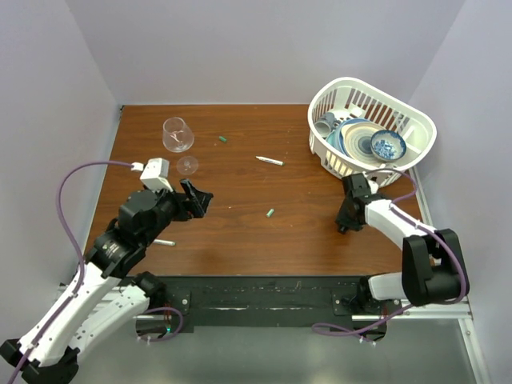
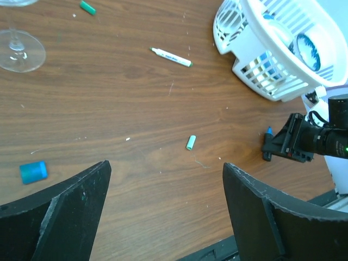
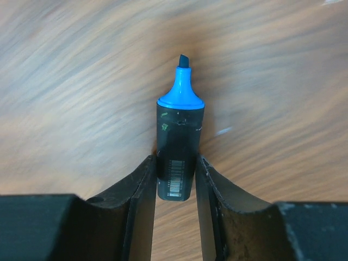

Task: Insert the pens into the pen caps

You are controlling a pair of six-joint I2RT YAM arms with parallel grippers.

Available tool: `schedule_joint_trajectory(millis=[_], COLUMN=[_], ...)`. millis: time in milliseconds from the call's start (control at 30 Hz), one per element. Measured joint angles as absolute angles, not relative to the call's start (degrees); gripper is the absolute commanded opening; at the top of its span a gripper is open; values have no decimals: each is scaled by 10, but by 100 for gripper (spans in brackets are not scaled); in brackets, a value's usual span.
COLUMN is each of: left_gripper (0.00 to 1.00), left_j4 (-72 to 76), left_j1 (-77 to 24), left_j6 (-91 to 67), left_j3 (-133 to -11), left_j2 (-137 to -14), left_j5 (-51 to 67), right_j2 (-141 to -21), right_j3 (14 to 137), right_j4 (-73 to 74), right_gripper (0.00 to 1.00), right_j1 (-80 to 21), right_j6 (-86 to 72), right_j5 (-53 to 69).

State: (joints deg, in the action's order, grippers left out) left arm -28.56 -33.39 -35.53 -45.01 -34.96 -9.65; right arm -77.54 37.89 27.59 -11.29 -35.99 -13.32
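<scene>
My right gripper [image 3: 175, 163] is shut on the black marker [image 3: 175, 144], whose blue tip points away over the table. In the top view this gripper [image 1: 345, 222] is low at the right, in front of the basket. My left gripper [image 1: 197, 198] is open and empty above the table [image 2: 166, 166]. A blue cap [image 2: 33, 171] lies by its left finger. A light green cap [image 1: 270, 214] lies mid-table [image 2: 191, 142]. A darker green cap [image 1: 223, 139] lies farther back [image 2: 87, 7]. One white pen [image 1: 269, 161] lies at centre back [image 2: 171, 57]. Another white pen [image 1: 164, 242] lies beside the left arm.
A wine glass [image 1: 178, 136] stands at the back left, its base in the left wrist view [image 2: 19, 49]. A white dish basket [image 1: 416, 120] with plates and a bowl stands at the back right, just behind my right arm.
</scene>
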Motion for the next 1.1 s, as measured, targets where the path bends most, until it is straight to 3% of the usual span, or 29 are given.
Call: schedule_joint_trajectory(millis=[367, 633, 1100], left_gripper=[77, 73, 66], left_j4=[-192, -68, -22], left_j1=[-334, -334, -334], left_j6=[-371, -400, -420], left_j3=[-412, -385, -385], left_j2=[-436, -542, -597], left_j5=[8, 143, 178], right_j2=[-663, -677, -732], right_j3=[374, 432, 528], right_j4=[227, 188, 147], right_gripper=[23, 22, 22], right_j1=[-350, -490, -607], right_j6=[-418, -481, -502], right_j5=[-94, -81, -128])
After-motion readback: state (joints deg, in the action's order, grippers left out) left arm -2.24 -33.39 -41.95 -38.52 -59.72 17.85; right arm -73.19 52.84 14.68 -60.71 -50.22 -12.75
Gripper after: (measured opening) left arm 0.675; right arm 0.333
